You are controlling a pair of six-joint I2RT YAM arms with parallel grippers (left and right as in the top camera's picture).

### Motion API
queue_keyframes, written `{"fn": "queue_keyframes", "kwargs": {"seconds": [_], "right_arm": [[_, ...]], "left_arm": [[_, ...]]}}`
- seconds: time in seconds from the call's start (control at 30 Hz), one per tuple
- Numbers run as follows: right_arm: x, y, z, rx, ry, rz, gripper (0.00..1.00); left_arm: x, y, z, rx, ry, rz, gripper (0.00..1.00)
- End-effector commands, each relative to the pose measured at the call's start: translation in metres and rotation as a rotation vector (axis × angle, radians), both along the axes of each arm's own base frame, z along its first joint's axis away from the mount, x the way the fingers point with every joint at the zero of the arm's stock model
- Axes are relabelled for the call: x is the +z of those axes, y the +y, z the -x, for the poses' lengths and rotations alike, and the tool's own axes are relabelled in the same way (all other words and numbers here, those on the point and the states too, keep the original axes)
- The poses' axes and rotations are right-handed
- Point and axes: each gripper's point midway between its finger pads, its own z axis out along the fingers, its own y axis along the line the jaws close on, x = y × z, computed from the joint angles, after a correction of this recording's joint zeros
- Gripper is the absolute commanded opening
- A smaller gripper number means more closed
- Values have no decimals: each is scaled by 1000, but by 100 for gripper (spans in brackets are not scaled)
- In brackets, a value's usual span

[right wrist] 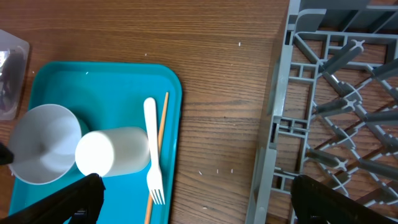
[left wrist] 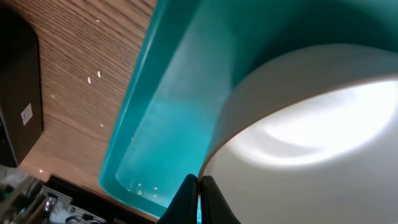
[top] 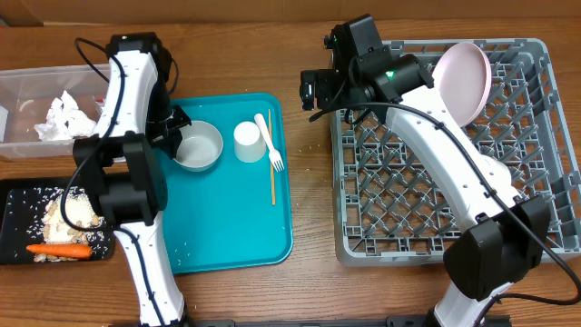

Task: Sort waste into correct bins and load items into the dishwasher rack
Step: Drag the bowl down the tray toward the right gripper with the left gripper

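Observation:
A white bowl (top: 200, 145) is held just above the teal tray (top: 227, 232). My left gripper (top: 179, 136) is shut on its left rim; in the left wrist view the black fingers (left wrist: 186, 199) pinch the edge of the bowl (left wrist: 311, 124). Beside the bowl stand a white cup (top: 248, 141), a white fork (top: 270, 145) and a thin wooden stick (top: 271, 182). A pink plate (top: 463, 80) stands upright in the grey dishwasher rack (top: 436, 218). My right gripper (top: 318, 91) hangs open and empty over the table between tray and rack (right wrist: 280, 124), looking down on cup (right wrist: 112, 152) and fork (right wrist: 152, 155).
A clear tub (top: 27, 91) at the far left holds crumpled white napkins (top: 68, 116). A black tray (top: 14, 227) below it holds a carrot (top: 59, 249) and rice scraps (top: 73, 211). Stray grains lie on the wood and the teal tray (left wrist: 168, 99).

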Motion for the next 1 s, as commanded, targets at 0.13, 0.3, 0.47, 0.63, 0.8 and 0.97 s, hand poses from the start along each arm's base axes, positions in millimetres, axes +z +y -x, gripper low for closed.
{"fn": "queue_keyframes", "kwargs": {"seconds": [0.13, 0.3, 0.47, 0.63, 0.8, 0.97], "right_arm": [[-2, 0, 0, -1, 6, -5, 100], [-2, 0, 0, -1, 6, -5, 100], [-2, 0, 0, -1, 6, -5, 100], [-2, 0, 0, -1, 6, -5, 100], [-2, 0, 0, -1, 6, -5, 100], [-2, 0, 0, -1, 6, -5, 100]], "left_arm": [[66, -32, 7, -132, -171, 99, 4], [76, -49, 35, -210, -148, 68, 4], [63, -62, 71, -254, -43, 75, 4], [41, -67, 108, -276, 98, 76, 4], [15, -72, 127, -293, 156, 83, 4], [0, -77, 125, -297, 133, 111, 12]]}}
